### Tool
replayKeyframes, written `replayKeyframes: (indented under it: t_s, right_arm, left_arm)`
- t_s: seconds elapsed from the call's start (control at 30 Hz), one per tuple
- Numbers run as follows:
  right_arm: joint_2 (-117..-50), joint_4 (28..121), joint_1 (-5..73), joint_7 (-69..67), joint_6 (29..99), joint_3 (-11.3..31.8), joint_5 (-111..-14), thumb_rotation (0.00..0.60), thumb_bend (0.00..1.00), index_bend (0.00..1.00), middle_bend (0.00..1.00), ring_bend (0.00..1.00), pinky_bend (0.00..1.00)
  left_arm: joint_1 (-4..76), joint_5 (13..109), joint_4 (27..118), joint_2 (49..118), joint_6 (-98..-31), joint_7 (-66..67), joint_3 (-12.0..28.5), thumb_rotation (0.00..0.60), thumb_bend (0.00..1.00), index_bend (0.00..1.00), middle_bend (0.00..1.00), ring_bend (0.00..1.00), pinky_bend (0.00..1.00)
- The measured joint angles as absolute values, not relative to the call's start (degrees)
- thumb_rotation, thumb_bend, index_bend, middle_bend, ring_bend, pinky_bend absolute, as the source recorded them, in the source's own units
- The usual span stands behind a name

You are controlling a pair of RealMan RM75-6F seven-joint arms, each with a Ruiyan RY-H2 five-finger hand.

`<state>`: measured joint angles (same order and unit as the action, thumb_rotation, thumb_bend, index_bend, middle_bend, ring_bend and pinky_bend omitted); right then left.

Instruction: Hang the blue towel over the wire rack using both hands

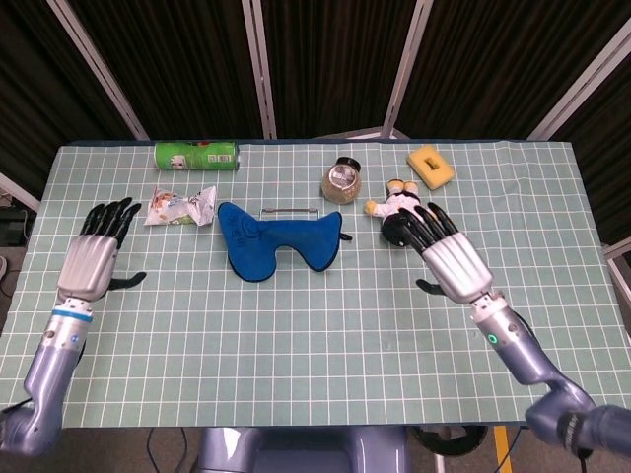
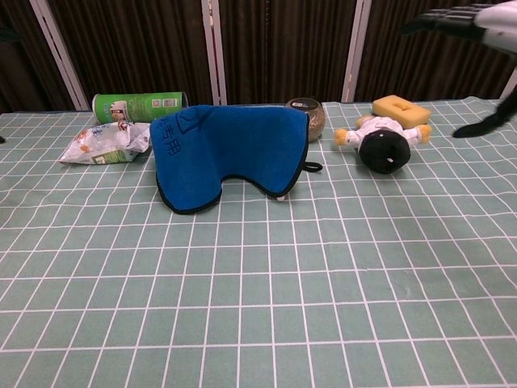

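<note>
**Towel draped on the rack, both hands free**

The blue towel (image 1: 279, 241) hangs over the wire rack (image 1: 289, 209) at the frame's centre (only the top bar shows). The left hand (image 1: 94, 258), far left, and the right hand (image 1: 449, 258), at the right beside the plush doll (image 1: 398, 211), hold nothing, fingers spread above the desk (image 1: 315, 345).

Bare mat lies before my towel (image 1: 279, 241); behind it, jar (image 1: 341, 181), doll (image 1: 398, 210) and packet (image 1: 179, 206) crowd close.
</note>
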<state>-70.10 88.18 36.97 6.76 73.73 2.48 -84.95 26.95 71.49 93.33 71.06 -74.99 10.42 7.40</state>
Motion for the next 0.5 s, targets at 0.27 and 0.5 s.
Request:
replayKeyframes:
  t_s: [0.27, 0.5]
  right_arm:
    - [-64.72, 96.48, 22.06, 9.58, 87.45, -2.07, -84.82, 0.600, 0.00, 0.00, 0.00, 0.00, 0.00]
    - [-64.49, 94.50, 14.75, 7.81, 93.47, -4.51, -88.09, 0.600, 0.00, 0.00, 0.00, 0.00, 0.00]
  left_arm:
    - [15.84, 76.05, 105.34, 65.12, -87.26, 15.89, 1.56, 0.600, 0.06, 0.00, 0.00, 0.00, 0.00]
    - [10.49, 81.91, 106.98, 63.35, -92.06, 15.84, -1.69, 0.600, 0.06, 0.00, 0.00, 0.00, 0.00]
